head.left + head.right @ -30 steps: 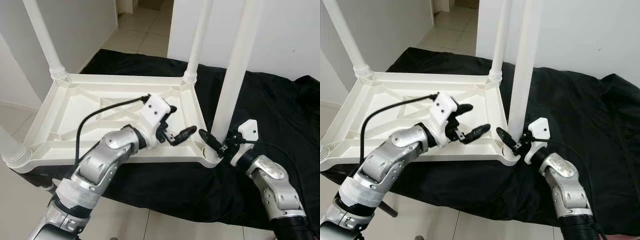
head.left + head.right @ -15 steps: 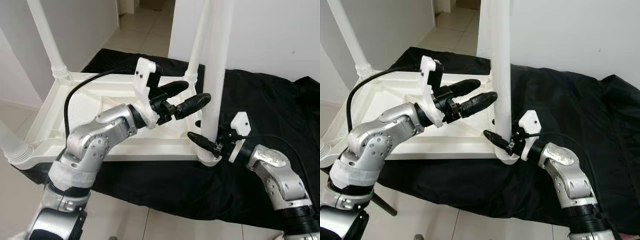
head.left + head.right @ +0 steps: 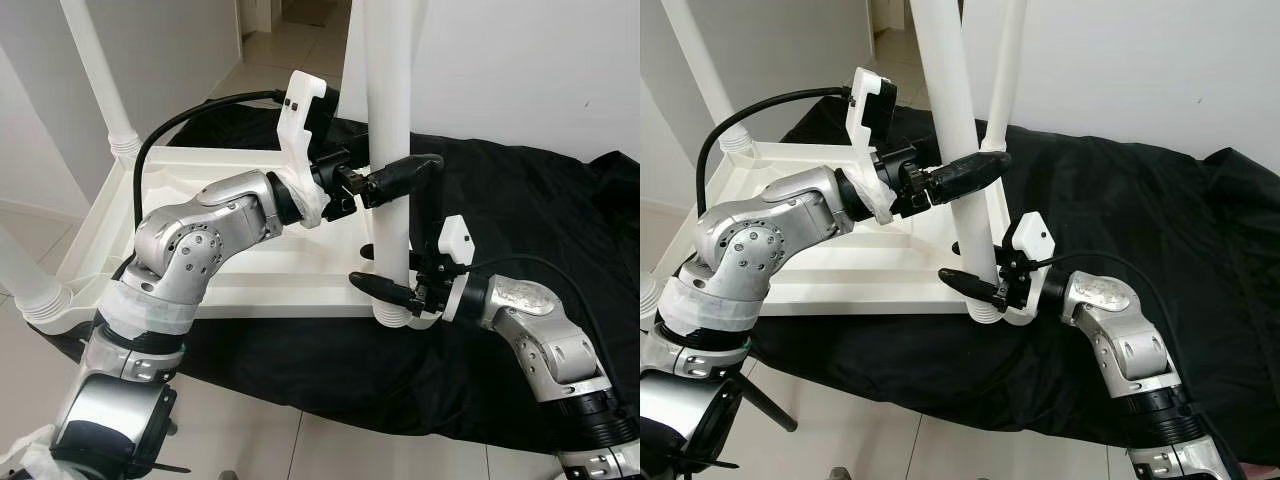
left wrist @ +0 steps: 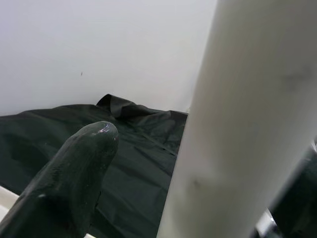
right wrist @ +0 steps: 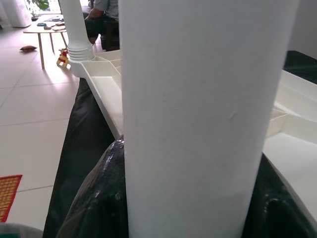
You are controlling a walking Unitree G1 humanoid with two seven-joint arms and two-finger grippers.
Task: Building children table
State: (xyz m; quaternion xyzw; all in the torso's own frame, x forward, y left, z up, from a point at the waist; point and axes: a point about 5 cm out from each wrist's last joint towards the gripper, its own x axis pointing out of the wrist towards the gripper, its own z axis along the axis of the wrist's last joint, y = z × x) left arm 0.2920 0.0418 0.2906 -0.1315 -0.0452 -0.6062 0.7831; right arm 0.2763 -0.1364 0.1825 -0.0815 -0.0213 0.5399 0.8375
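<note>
The white plastic table (image 3: 215,285) lies upside down on a black cloth. Three of its legs stand in the corner sockets, such as the far-left leg (image 3: 100,80). The near-right leg (image 3: 385,120) is held up with its foot left of the near-right corner socket (image 3: 405,318). My left gripper (image 3: 392,180) is shut around this leg at mid height, with one black finger (image 3: 975,168) crossing in front and the other hidden behind. My right gripper (image 3: 395,288) is shut on the same leg just above its foot, and its fingers (image 5: 101,198) press both sides.
The black cloth (image 3: 520,210) spreads to the right under the table. Pale floor tiles (image 3: 300,440) lie in front and a white wall (image 3: 540,70) stands behind. A doorway (image 3: 290,25) opens at the back. Far off sit a small wooden table (image 5: 47,30) and a seated person (image 5: 105,7).
My left gripper has risen from the tabletop and closed around the near-right leg. My right gripper has stayed at the leg's foot. The leg is now further left in view.
</note>
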